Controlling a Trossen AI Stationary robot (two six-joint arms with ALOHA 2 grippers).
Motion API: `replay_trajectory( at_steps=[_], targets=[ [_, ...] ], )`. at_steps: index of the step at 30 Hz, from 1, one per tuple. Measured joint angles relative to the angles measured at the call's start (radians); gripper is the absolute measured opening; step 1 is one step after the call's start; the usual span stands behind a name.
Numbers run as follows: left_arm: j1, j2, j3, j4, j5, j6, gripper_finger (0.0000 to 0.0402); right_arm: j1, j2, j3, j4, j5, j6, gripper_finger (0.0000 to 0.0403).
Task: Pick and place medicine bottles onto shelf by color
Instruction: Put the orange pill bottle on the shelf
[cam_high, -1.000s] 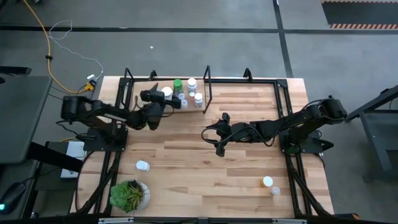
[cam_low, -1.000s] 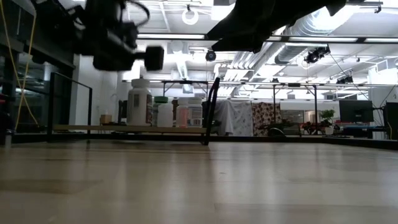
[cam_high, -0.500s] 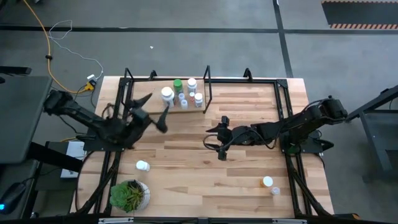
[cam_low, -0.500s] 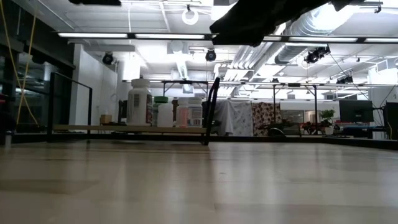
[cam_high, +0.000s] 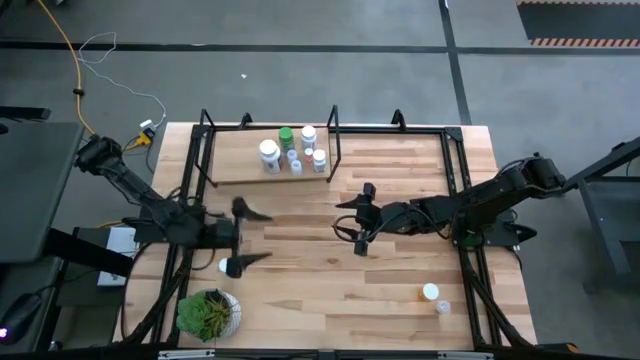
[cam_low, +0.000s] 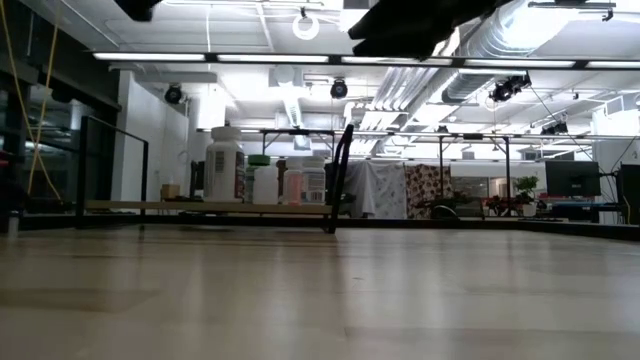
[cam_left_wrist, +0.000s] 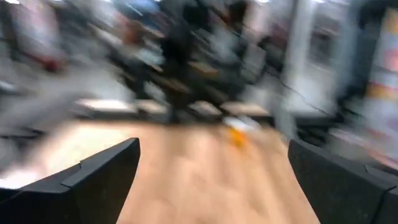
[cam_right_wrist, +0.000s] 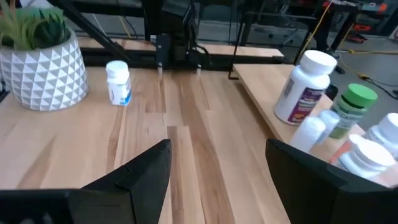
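Note:
The shelf (cam_high: 230, 172) stands at the table's far left. Several medicine bottles stand on its plank, among them a large white one (cam_high: 268, 152) and a green-capped one (cam_high: 286, 135); the low view shows the white one (cam_low: 224, 163) too. A small white bottle (cam_high: 229, 266) stands upright on the table near the left edge, also in the right wrist view (cam_right_wrist: 117, 81). Two more bottles (cam_high: 431, 292) sit at the near right. My left gripper (cam_high: 254, 236) hangs open above the table beside the small white bottle, pointing toward the right edge. My right gripper (cam_high: 359, 218) hovers open over the table's middle, nothing between its fingers (cam_right_wrist: 149, 165).
A leafy plant in a white patterned pot (cam_high: 208, 312) stands at the near left corner, close to the small white bottle. Black frame rods (cam_high: 450, 160) run along the table's far and right sides. Bare wood lies between the two grippers.
My left gripper has drawn back from the shelf and swung toward the table's near edge, rising and turning until it points toward the right edge. It has stayed open. The large white bottle has remained standing on the shelf.

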Motion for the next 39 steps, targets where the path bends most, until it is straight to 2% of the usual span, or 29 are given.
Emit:
replay_trajectory(
  at_steps=[2, 4, 6, 11, 16, 21, 23, 27, 30, 33, 39],
  targets=[
    [0.027, 0.001, 0.02, -0.112, 0.178, -0.068, 0.04, 0.0, -0.027, 0.0, -0.031, 0.001, 0.002, 0.0252],
    [0.044, 0.005, 0.029, -0.158, 0.259, -0.084, 0.04, 0.003, -0.061, 0.0, -0.083, 0.001, 0.012, 0.0252],
    [0.045, 0.008, 0.034, -0.149, 0.252, -0.072, 0.04, 0.006, -0.092, 0.0, -0.112, 0.0, 0.027, 0.0252],
    [0.046, 0.008, 0.034, -0.15, 0.109, -0.066, 0.04, 0.024, -0.123, 0.0, -0.139, -0.002, 0.031, 0.0252],
    [0.046, 0.008, 0.034, -0.153, 0.097, -0.065, 0.04, 0.032, -0.124, 0.0, -0.142, -0.007, 0.039, 0.0252],
    [0.046, 0.008, 0.034, -0.152, 0.097, -0.062, 0.04, 0.031, -0.124, 0.0, -0.143, -0.083, 0.199, 0.0252],
    [0.046, 0.008, 0.034, -0.152, 0.096, -0.055, 0.04, 0.031, -0.126, 0.015, -0.215, -0.124, 0.292, 0.0252],
    [0.046, 0.008, 0.034, -0.152, 0.096, -0.052, 0.04, 0.048, -0.125, 0.148, -0.647, -0.226, 0.558, 0.0252],
    [0.046, 0.008, 0.034, -0.151, 0.096, -0.037, 0.04, 0.117, -0.117, 0.22, -0.942, -0.195, 0.795, 0.0252],
    [0.046, 0.008, 0.034, -0.149, 0.096, -0.021, 0.04, 0.218, -0.118, 0.269, -1.154, -0.201, 1.063, 0.0252],
    [0.047, 0.009, 0.034, -0.149, 0.092, 0.01, 0.04, 0.466, -0.092, 0.283, -1.327, -0.247, 1.594, 0.0252]
  ],
)
